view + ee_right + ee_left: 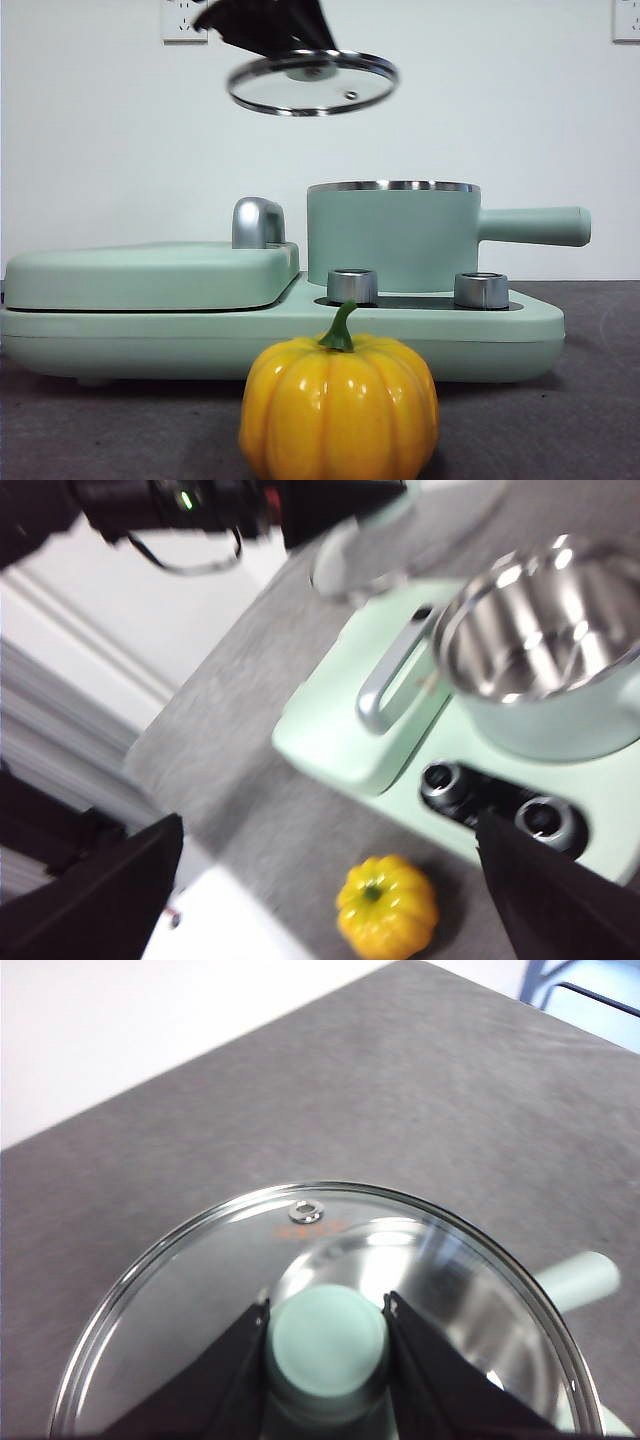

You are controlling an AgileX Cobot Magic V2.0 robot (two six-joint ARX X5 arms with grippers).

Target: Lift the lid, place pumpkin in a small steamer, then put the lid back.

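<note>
Lid [312, 84] is off, clamped by its knob in my left tool [326, 1348], upper centre of front view. Steamer [392, 236] open, empty. Pumpkin [339, 407] on worktop [590, 420], bottom centre; right tool [330, 880] spread wide above. Placing, re-lidding left.

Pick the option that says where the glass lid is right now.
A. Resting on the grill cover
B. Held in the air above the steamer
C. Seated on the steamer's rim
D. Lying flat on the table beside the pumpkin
B: the left claw grips the knob of the lid, which hangs tilted above the open small steamer, touching nothing else.
</note>
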